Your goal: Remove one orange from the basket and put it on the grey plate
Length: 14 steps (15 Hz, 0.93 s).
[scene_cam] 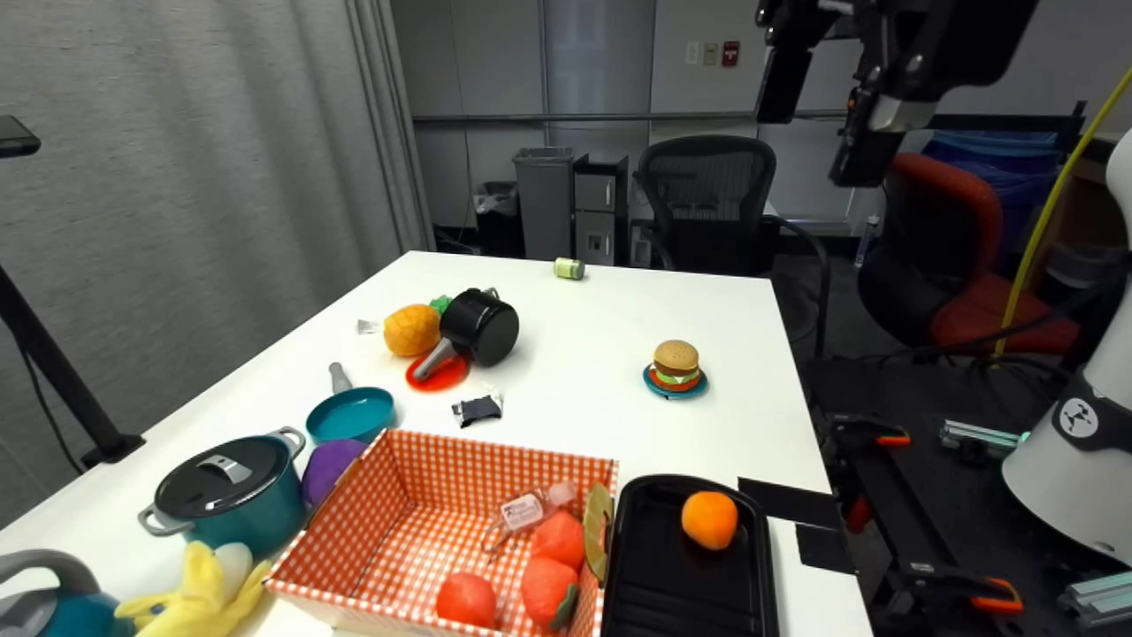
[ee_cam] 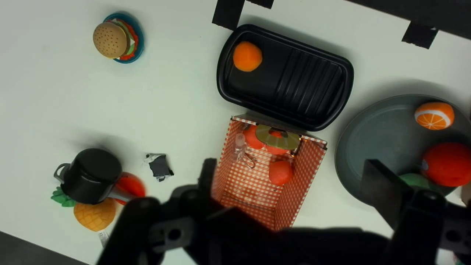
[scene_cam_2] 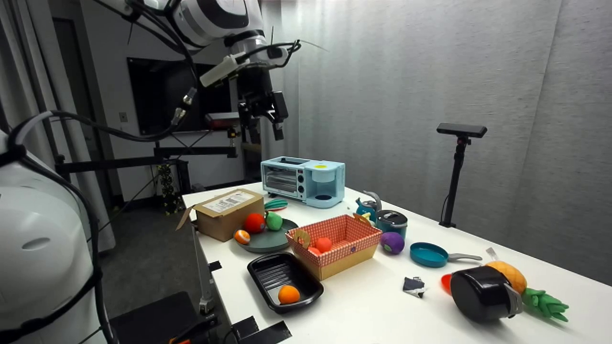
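Note:
The red-and-white checked basket (scene_cam: 340,548) shows in both exterior views (scene_cam_2: 351,258) and in the wrist view (ee_cam: 303,176). Inside it lie red-orange round fruits (ee_cam: 280,173) and a small clear bottle (ee_cam: 240,145); one fruit has a green leaf. A plain orange (ee_cam: 247,56) lies in the dark tray, not in the basket. The grey plate (ee_cam: 368,136), also in an exterior view (scene_cam_2: 272,239), holds a cut orange, a red fruit and a green fruit. My gripper (ee_cam: 290,169) is open and empty, high above the table in both exterior views (scene_cam: 815,137) (scene_cam_2: 266,134).
The dark tray (ee_cam: 305,84) stands against the basket's handle end. A cardboard box (scene_cam_2: 229,215) and a blue toaster oven (scene_cam_2: 303,181) stand beyond the plate. A teal pot (scene_cam: 234,495), purple vegetable (scene_cam_2: 392,242), pan (scene_cam_2: 429,254) and black pot (scene_cam_2: 480,294) lie past the basket.

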{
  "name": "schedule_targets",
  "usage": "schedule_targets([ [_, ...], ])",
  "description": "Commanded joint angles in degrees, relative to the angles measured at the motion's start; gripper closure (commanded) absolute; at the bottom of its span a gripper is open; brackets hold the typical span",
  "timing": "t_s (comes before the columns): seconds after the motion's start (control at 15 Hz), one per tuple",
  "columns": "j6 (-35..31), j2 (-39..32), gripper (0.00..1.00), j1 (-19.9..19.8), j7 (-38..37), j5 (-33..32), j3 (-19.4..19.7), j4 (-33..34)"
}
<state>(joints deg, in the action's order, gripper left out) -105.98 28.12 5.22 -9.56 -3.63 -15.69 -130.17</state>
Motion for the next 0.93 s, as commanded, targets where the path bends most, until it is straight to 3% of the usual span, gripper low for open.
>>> schedule_targets([
  [0.0,-2.2,-5.0,0.00,1.0,1.0,-2.0,1.1,2.4],
  [0.87,-12.2,-25.3,0.00,1.1,8.9,-0.8,4.5,11.6],
])
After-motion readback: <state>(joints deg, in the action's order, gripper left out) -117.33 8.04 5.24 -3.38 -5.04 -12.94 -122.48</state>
